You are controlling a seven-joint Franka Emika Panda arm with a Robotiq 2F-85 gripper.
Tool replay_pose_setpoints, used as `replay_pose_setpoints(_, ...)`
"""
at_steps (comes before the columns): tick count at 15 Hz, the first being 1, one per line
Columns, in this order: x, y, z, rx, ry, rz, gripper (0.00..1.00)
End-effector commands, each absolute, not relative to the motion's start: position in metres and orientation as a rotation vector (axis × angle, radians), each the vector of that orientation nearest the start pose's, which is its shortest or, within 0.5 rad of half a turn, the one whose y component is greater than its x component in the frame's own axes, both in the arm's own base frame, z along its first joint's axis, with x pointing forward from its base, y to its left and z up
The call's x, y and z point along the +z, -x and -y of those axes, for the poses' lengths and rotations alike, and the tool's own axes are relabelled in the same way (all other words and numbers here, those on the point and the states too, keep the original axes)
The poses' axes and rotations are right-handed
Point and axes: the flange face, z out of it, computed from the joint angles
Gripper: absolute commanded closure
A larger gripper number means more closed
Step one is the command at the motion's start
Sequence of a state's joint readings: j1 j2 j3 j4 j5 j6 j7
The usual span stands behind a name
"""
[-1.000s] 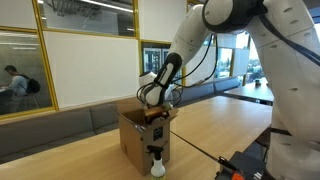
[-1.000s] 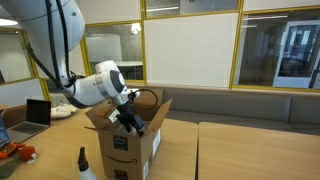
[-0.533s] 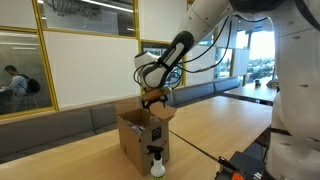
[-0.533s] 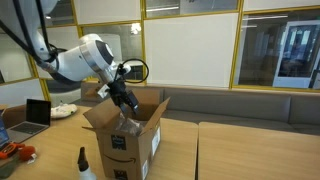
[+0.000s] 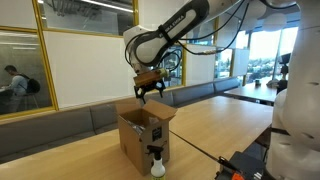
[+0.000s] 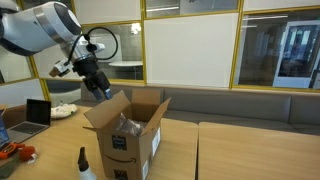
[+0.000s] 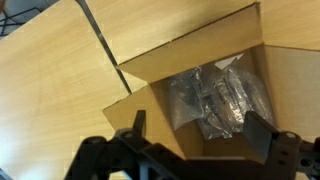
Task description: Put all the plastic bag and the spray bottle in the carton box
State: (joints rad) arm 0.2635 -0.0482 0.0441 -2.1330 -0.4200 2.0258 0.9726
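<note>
Carton box (image 5: 143,138) open on a table (image 5: 225,125), gripper (image 5: 147,91) raised above it.
Down in the box a second ago, the gripper now hangs at its 12 o'clock, jaws released and empty; the plastic bag (image 7: 215,100) lies inside; the spray bottle (image 5: 156,164) stands outside at 5 o'clock.

My gripper (image 5: 147,91) now hangs above the carton box (image 5: 140,140), raised clear of the opening it reached into a second ago, jaws spread wide, holding nothing.
</note>
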Motion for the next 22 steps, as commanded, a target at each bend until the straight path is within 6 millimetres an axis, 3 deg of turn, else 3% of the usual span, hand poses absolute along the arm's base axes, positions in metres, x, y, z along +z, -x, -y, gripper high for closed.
replay_pose_setpoints(1,0.451,-0.473,-0.154,-0.214,3.314,-0.808,0.00)
replay_pose_setpoints(6,0.457,-0.429,-0.181,-0.175,3.227,-0.766,0.00)
replay_pose_setpoints(11,0.441,-0.391,-0.198,-0.221,3.154,-0.590,0.00)
replay_pose_setpoints(16,0.404,-0.371,-0.195,-0.312,3.101,-0.340,0.00)
replay_pose_setpoints(22,0.349,-0.363,-0.172,-0.340,3.117,-0.154,0.00)
